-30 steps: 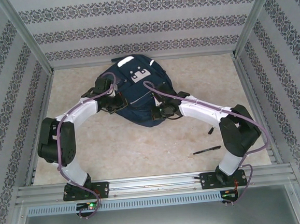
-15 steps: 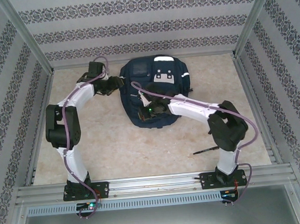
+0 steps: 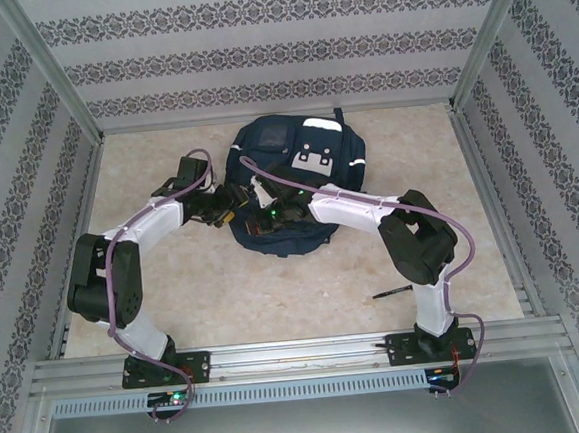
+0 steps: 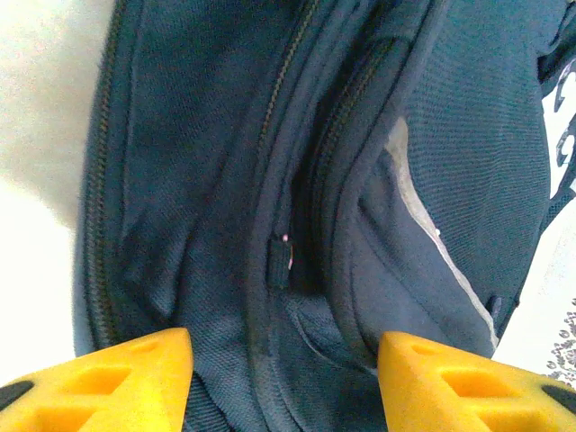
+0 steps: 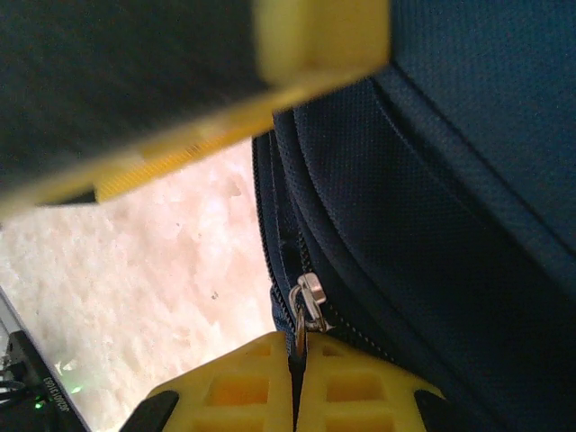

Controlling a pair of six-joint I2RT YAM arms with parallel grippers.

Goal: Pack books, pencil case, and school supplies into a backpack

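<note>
The dark navy backpack (image 3: 311,165) lies flat at the back middle of the table. My left gripper (image 3: 230,203) is at its left edge. In the left wrist view it (image 4: 283,387) is open, its yellow fingers (image 4: 135,378) straddling folds of backpack (image 4: 270,180) fabric beside a zip. My right gripper (image 3: 269,215) reaches across the bag's near left corner. In the right wrist view it (image 5: 301,360) is shut on the metal zipper pull (image 5: 309,306) at the backpack's (image 5: 450,180) edge. A slim black pen (image 3: 398,291) lies on the table by the right arm's base. The books and pencil case are out of view.
Patterned walls and metal posts enclose the table on three sides. A metal rail (image 3: 300,354) with both arm bases runs along the near edge. Pale marble tabletop (image 3: 235,291) lies in front of the bag. A yellow finger of the left gripper (image 5: 319,36) hangs close above the right gripper.
The left gripper has opened and swung from the back left to the bag's left edge. The right gripper has slid left along the bag, still shut. The backpack shifted and turned slightly.
</note>
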